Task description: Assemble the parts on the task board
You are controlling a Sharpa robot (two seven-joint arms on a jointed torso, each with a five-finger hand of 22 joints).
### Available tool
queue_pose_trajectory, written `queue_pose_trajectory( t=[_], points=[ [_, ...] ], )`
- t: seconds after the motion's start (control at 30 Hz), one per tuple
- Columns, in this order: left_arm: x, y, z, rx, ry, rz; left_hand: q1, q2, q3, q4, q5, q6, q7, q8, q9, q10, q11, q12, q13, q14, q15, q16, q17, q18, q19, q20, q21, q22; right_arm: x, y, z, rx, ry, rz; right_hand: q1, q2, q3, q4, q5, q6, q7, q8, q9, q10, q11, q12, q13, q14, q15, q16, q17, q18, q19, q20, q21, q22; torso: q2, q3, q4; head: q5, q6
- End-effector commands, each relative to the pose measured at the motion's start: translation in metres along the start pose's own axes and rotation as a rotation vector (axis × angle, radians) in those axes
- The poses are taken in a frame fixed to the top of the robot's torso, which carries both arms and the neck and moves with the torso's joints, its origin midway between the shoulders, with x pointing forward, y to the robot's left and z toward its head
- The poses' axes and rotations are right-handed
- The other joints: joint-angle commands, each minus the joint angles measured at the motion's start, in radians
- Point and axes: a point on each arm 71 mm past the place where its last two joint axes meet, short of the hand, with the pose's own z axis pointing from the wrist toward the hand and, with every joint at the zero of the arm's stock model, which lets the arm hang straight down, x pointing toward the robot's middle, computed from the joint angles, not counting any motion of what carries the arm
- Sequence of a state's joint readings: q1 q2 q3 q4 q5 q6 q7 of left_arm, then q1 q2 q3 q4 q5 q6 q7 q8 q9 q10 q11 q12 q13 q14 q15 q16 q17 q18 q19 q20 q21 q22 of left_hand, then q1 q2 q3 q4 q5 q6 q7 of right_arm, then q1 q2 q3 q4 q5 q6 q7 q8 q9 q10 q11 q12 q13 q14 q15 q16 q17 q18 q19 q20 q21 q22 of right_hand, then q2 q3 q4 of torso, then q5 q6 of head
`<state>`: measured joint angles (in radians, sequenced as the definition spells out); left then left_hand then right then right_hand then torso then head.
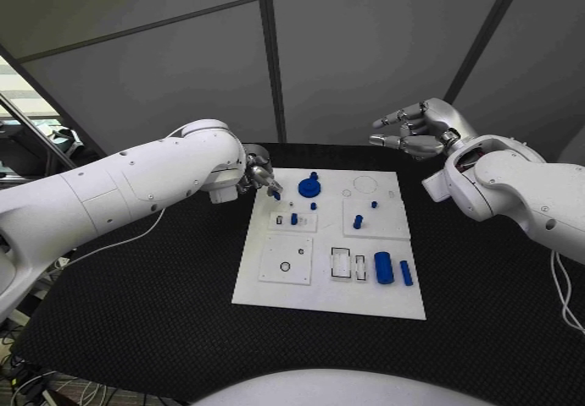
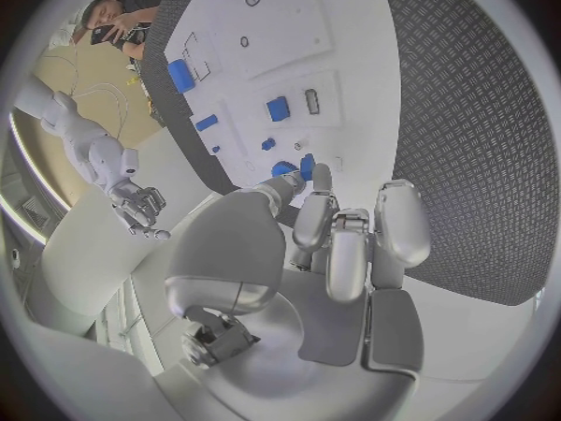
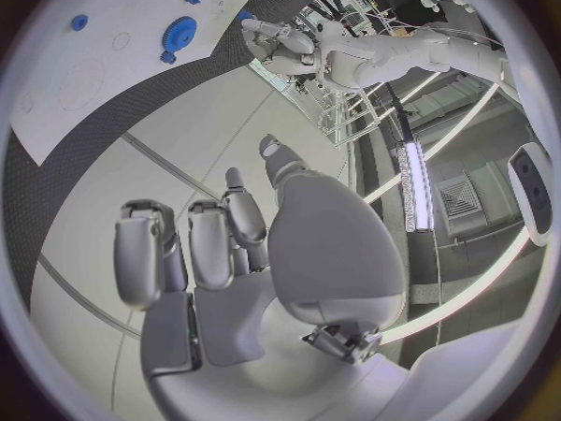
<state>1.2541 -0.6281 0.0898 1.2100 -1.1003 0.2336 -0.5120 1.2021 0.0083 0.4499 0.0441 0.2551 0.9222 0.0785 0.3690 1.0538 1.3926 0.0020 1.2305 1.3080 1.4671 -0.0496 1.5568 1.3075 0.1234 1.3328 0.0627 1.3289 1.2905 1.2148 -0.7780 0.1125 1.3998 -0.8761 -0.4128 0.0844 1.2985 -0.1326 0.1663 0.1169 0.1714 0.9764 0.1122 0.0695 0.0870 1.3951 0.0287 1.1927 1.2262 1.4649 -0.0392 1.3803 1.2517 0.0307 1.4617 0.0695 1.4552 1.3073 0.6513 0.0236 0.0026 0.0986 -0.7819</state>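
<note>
Fingers of the left hand (image 1: 259, 176) pinch a small blue peg (image 1: 275, 194) — upright over the task board (image 1: 329, 292) — right hand (image 1: 412, 128) curled, empty.

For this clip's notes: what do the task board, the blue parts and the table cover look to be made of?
Task board: white, flat, matte, with raised square tiles; likely plastic, possibly painted.
Blue parts, such as the cylinder: uniform saturated colour with a soft sheen, probably moulded or printed plastic.
Table cover: black, with a fine repeating raised pattern; looks like a rubber or foam mat.

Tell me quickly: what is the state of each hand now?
Left hand: pinches a small blue part at the task board's edge.
Right hand: curled, holds nothing.
</note>
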Motion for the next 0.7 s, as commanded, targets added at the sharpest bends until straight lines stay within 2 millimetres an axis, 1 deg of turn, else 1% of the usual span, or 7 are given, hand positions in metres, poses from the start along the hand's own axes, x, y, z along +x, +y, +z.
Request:
queue_pose_trajectory(
  t=[0.03,0.1,0.17,0.27,0.43,0.57,0.7],
  points=[
    [0.001,-0.005,-0.005,0.054,-0.048,-0.003,-0.007,-0.001,0.172,-0.167,0.006,0.003,-0.002,0.006,0.000,0.005,0.002,0.001,0.094,0.097,-0.003,0.001,0.247,-0.042,0.008,-0.002,0.003,0.002,-0.001,0.002,0.000,-0.012,0.003,0.000,-0.009,0.003,-0.002,-0.003,0.003,0.010,0.000,-0.003,-0.001,-0.005,-0.001,-0.001,0.001,0.035,-0.007,-0.005,0.001,0.014,0.000,-0.003,-0.004,0.089,0.000,0.0002,-0.0005,0.003,0.000],
    [0.003,-0.005,-0.007,0.061,-0.053,0.013,-0.008,-0.003,0.173,-0.168,0.007,0.004,-0.002,0.006,0.000,0.005,0.001,0.000,0.093,0.097,-0.004,0.002,0.248,-0.043,0.009,-0.002,0.004,0.004,-0.001,0.002,0.000,-0.012,0.003,0.000,-0.009,0.003,-0.002,-0.003,0.003,0.010,0.000,-0.003,-0.001,-0.005,-0.001,-0.001,0.001,0.035,-0.007,-0.005,0.001,0.014,0.000,-0.003,-0.004,0.089,0.000,0.0001,-0.0031,0.004,0.000],
    [0.006,-0.005,-0.009,0.066,-0.052,0.027,-0.008,-0.004,0.174,-0.170,0.009,0.005,-0.002,0.007,0.001,0.005,0.001,-0.001,0.093,0.097,-0.004,0.002,0.248,-0.043,0.011,-0.003,0.005,0.005,-0.001,0.002,0.000,-0.012,0.003,0.000,-0.009,0.003,-0.002,-0.003,0.003,0.010,0.000,-0.003,-0.001,-0.005,-0.001,-0.001,0.001,0.035,-0.007,-0.005,0.001,0.014,0.000,-0.003,-0.004,0.089,0.000,0.0003,-0.0037,0.004,0.000],
    [0.014,-0.005,-0.011,0.068,-0.047,0.061,-0.009,-0.007,0.178,-0.173,0.014,0.007,-0.003,0.008,0.002,0.007,0.000,0.000,0.093,0.098,-0.005,0.003,0.250,-0.044,0.013,-0.003,0.008,0.008,-0.001,0.002,0.000,-0.012,0.002,0.000,-0.009,0.003,-0.002,-0.003,0.003,0.010,0.000,-0.003,-0.001,-0.005,-0.001,-0.001,0.001,0.035,-0.007,-0.005,0.001,0.014,0.000,-0.003,-0.004,0.089,0.001,-0.0001,-0.0036,0.005,0.000],
    [0.025,-0.003,-0.010,0.063,-0.021,0.102,-0.011,-0.010,0.182,-0.176,0.020,0.010,-0.004,0.010,0.003,0.008,-0.001,0.001,0.092,0.098,-0.006,0.004,0.251,-0.045,0.016,-0.004,0.010,0.011,-0.002,0.001,-0.001,-0.012,0.002,-0.001,-0.013,0.005,-0.002,-0.002,0.003,0.010,0.000,-0.003,-0.001,-0.004,-0.001,0.000,0.001,0.036,-0.007,-0.005,0.002,0.013,0.001,-0.003,-0.003,0.091,0.001,0.0003,-0.0020,0.004,-0.002],
    [0.032,-0.001,-0.009,0.059,-0.011,0.132,-0.011,-0.011,0.183,-0.177,0.022,0.010,-0.004,0.010,0.003,0.009,-0.001,0.001,0.092,0.099,-0.006,0.004,0.251,-0.045,0.016,-0.005,0.011,0.012,-0.002,0.001,-0.001,-0.012,0.002,-0.001,-0.013,0.005,-0.002,-0.002,0.003,0.010,0.000,-0.003,-0.001,-0.004,-0.001,0.000,0.001,0.036,-0.007,-0.005,0.002,0.013,0.001,-0.003,-0.003,0.091,0.002,0.0000,-0.0025,0.006,-0.001],
    [0.035,0.000,-0.008,0.055,-0.006,0.150,-0.012,-0.012,0.184,-0.178,0.023,0.011,-0.004,0.011,0.003,0.009,-0.001,0.001,0.092,0.099,-0.006,0.005,0.252,-0.045,0.017,-0.005,0.011,0.013,-0.002,0.001,-0.001,-0.011,0.002,-0.001,-0.013,0.005,-0.002,-0.002,0.003,0.010,0.000,-0.003,-0.001,-0.004,-0.001,0.000,0.001,0.036,-0.007,-0.005,0.002,0.013,0.001,-0.003,-0.003,0.091,0.002,-0.0002,-0.0036,0.007,-0.003]
  ],
)
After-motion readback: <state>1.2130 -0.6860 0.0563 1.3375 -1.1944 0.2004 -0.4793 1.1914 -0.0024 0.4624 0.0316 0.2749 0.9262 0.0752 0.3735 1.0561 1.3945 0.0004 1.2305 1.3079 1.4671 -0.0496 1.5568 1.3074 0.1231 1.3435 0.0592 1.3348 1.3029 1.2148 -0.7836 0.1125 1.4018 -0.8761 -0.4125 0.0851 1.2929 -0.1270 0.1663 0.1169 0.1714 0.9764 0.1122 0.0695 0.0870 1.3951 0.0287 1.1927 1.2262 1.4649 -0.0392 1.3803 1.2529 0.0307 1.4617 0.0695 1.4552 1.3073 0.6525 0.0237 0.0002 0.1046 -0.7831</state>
